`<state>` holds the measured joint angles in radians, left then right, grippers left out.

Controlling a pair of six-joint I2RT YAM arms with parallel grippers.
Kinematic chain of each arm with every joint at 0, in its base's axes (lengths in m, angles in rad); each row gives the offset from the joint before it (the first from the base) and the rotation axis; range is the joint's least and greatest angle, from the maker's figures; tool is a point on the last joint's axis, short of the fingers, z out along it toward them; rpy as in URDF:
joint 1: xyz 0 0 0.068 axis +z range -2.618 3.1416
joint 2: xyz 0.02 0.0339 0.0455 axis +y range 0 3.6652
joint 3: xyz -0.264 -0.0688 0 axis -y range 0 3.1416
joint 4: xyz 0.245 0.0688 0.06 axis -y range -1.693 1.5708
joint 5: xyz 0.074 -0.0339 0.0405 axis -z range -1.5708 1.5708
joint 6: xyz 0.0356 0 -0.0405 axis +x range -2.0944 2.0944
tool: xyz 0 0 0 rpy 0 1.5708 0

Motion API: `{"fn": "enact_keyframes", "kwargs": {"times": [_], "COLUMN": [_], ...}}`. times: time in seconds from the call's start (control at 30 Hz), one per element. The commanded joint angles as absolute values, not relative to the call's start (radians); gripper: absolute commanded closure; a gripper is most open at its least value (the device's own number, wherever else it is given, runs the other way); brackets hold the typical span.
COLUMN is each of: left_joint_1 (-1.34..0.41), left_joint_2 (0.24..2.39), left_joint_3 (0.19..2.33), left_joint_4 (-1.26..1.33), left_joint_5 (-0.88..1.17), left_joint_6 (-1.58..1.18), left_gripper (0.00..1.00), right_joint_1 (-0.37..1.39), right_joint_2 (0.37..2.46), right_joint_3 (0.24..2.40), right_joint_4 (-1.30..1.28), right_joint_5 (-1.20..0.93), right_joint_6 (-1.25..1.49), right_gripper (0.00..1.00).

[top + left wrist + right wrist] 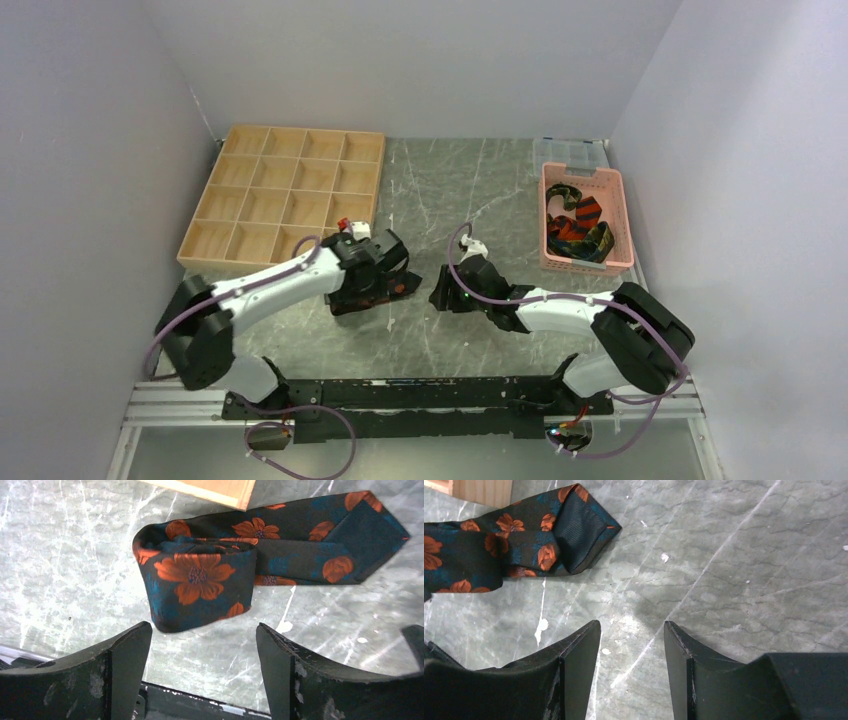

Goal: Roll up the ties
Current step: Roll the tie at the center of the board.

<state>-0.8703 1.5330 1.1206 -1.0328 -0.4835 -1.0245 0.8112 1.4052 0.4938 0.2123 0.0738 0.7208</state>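
Over the table, both arms: from the overhead camera you see your arms reaching inward above the grey marbled table, heads close together at its middle.
Overhead, left gripper: it sits low, just off the near right corner of the wooden compartment tray. You can see the dark flowered tie beneath it from here.
Overhead, right gripper: it is just beside the left one and faces it. Its jaws are too dark for you to read.
Overhead, pink basket: it stands by the right wall with striped ties heaped inside and a clear plastic box just behind it.
Left wrist, flowered tie: it is dark with orange blooms and lies flat on the table. One end is folded over into a thick loose bundle, and the rest runs right to a pointed tip near the tray corner.
Left wrist, tool: your fingers stand wide apart and hold nothing. The bundle lies just ahead of the fingertips.
Right wrist, tie: you see its pointed end at the upper left, flat on the table beside the tray corner.
Right wrist, tool: your jaws are partly apart with only bare table between them, and the tie lies apart from them.
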Motion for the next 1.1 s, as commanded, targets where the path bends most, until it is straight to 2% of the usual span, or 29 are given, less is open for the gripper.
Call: {"fn": "enact_keyframes", "kwargs": {"times": [0.0, 0.17, 0.3, 0.43, 0.63, 0.8, 1.07], "left_joint_1": [-0.873, -0.815, -0.683, -0.622, -0.588, -0.546, -0.346], "left_joint_2": [1.377, 1.199, 1.044, 0.943, 0.934, 0.933, 0.792], "left_joint_3": [1.050, 0.886, 0.731, 0.674, 0.668, 0.613, 0.434], "left_joint_4": [-0.983, -0.843, -0.628, -0.586, -0.613, -0.579, -0.411], "left_joint_5": [-0.507, -0.459, -0.276, -0.245, -0.261, -0.260, -0.048], "left_joint_6": [-1.078, -1.060, -0.994, -0.981, -0.951, -0.980, -1.000], "left_gripper": [0.16, 0.14, 0.18, 0.18, 0.17, 0.17, 0.15], "right_joint_1": [0.813, 0.845, 0.863, 0.861, 0.850, 0.861, 0.866], "right_joint_2": [1.406, 1.450, 1.506, 1.566, 1.628, 1.681, 1.833], "right_joint_3": [0.541, 0.625, 0.709, 0.773, 0.828, 0.893, 0.994], "right_joint_4": [0.279, 0.277, 0.262, 0.196, 0.198, 0.224, 0.269], "right_joint_5": [-0.008, -0.079, -0.111, -0.060, -0.094, -0.213, -0.354], "right_joint_6": [0.686, 0.688, 0.718, 0.751, 0.751, 0.765, 0.828], "right_gripper": [0.45, 0.46, 0.46, 0.45, 0.47, 0.48, 0.45]}}
